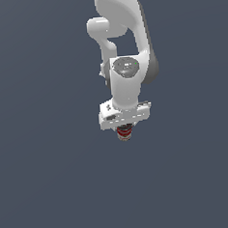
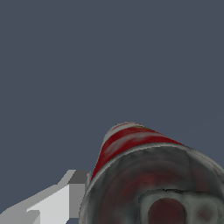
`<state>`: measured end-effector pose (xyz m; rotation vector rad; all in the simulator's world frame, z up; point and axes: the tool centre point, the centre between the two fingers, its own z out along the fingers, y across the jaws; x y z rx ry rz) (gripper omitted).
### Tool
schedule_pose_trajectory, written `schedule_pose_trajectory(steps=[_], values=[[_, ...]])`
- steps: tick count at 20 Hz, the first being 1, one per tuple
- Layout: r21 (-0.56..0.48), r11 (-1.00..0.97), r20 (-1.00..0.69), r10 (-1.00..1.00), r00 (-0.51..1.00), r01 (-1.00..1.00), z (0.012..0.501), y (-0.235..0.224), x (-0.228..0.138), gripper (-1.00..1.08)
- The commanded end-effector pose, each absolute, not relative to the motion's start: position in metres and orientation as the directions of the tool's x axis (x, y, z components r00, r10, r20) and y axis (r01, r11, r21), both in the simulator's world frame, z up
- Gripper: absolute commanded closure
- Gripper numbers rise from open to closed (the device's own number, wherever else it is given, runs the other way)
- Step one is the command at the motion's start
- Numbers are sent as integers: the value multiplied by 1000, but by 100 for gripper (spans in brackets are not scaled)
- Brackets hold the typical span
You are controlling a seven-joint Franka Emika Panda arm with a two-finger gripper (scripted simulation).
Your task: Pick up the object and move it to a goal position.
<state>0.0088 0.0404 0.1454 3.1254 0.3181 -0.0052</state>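
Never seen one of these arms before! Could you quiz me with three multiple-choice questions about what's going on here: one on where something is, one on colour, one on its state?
1. Where is the can?
A. Directly under the gripper
B. Far off at the exterior view's left
C. On top of the arm

2. What colour is the can's band?
A. Blue
B. Red
C. Yellow

3. The gripper is:
A. Wide open, nothing near it
B. Out of sight
C. Closed on the can

Answers: 1 A, the can pokes out just below it. 2 B, red shows in both views. 3 C, a finger presses its side.
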Motion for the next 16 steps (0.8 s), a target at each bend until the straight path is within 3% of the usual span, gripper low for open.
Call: schedule_pose_trajectory(steps=[1,16], values=[[0,-980,0,201,980,201,156,49,24,108],[0,-980,0,201,980,201,199,87,94,108]])
